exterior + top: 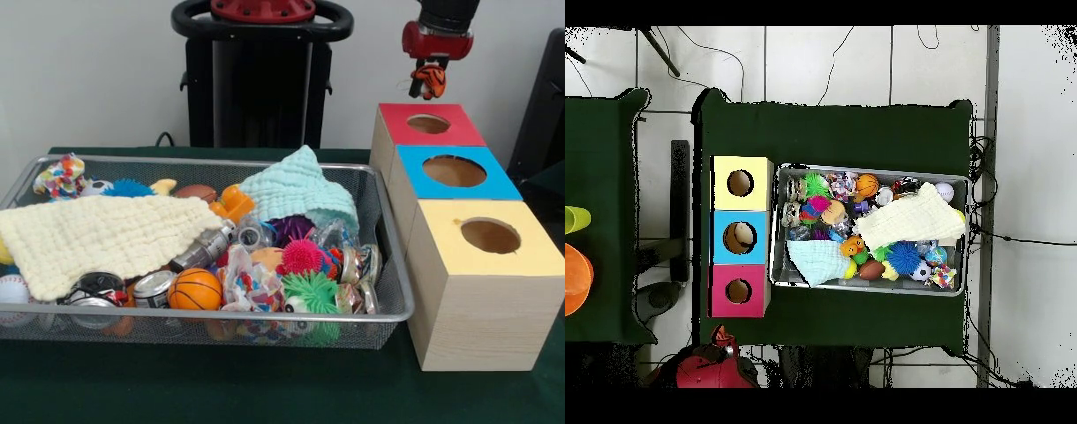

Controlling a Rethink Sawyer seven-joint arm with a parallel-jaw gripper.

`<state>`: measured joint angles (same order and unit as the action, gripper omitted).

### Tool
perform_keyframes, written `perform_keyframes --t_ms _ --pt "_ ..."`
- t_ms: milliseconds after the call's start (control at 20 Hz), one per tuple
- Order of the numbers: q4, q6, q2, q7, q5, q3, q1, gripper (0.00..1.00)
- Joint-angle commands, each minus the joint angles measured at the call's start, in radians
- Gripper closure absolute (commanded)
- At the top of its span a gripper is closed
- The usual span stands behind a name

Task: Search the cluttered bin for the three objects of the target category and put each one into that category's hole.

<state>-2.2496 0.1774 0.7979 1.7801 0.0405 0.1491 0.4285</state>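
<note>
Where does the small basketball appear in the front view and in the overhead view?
Front view: the small basketball lies at the near rim of the wire mesh bin, left of centre.
Overhead view: the small basketball lies at the bin's top rim, near the middle.
Shared landmark: the pale yellow cloth beside it.

front camera faces robot closely; overhead looks straight down; both share bin [399, 311].

Arm [437, 35]: glossy red collar under a black upper segment. Hand [429, 78]: dark, short fingers. Pedestal [262, 75]: black column, black ring handle, red cap on top.
</note>
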Motion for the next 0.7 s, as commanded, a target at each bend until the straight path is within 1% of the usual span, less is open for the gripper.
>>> perform_keyframes --t_ms 50,250,450,700 --pt "0.096 -0.022 -0.022 0.194 0.044 0.0 -0.025 1.0" --pt "0.106 0.003 -0.01 0.193 0.049 0.005 -0.023 1.0" --pt "0.137 0.022 -0.025 0.2 0.061 0.017 -0.009 1.0" --pt "0.15 0.088 0.013 0.173 0.057 0.014 -0.027 1.0"
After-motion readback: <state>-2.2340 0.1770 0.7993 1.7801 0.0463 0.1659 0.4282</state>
